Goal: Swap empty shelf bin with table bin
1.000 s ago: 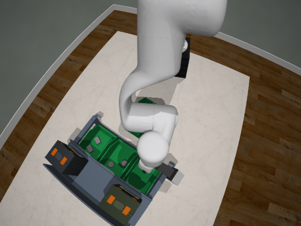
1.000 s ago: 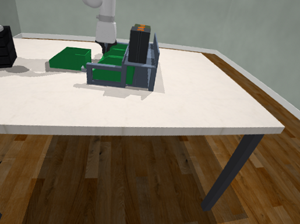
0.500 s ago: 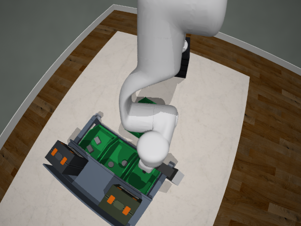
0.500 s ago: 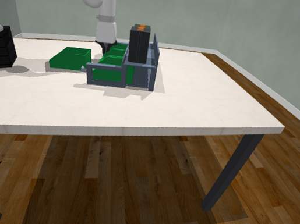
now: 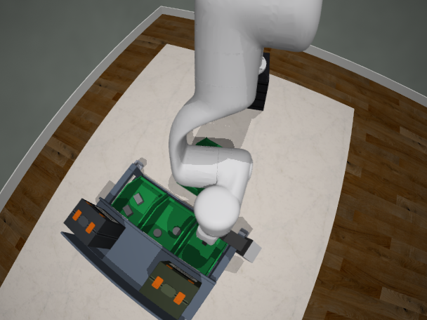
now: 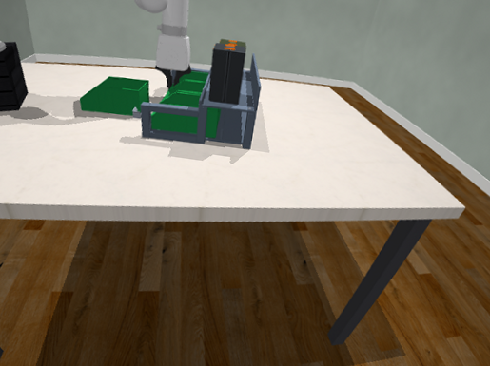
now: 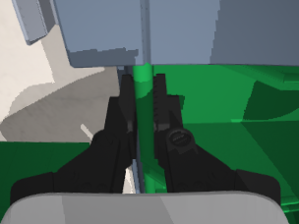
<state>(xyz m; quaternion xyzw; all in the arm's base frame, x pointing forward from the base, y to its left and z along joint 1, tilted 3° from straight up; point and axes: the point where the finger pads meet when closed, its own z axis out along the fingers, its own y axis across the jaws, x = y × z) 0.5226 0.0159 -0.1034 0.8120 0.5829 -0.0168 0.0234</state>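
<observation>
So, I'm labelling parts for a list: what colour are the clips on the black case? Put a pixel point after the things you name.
Orange point(image 5: 90, 227), clearest from the top.
</observation>
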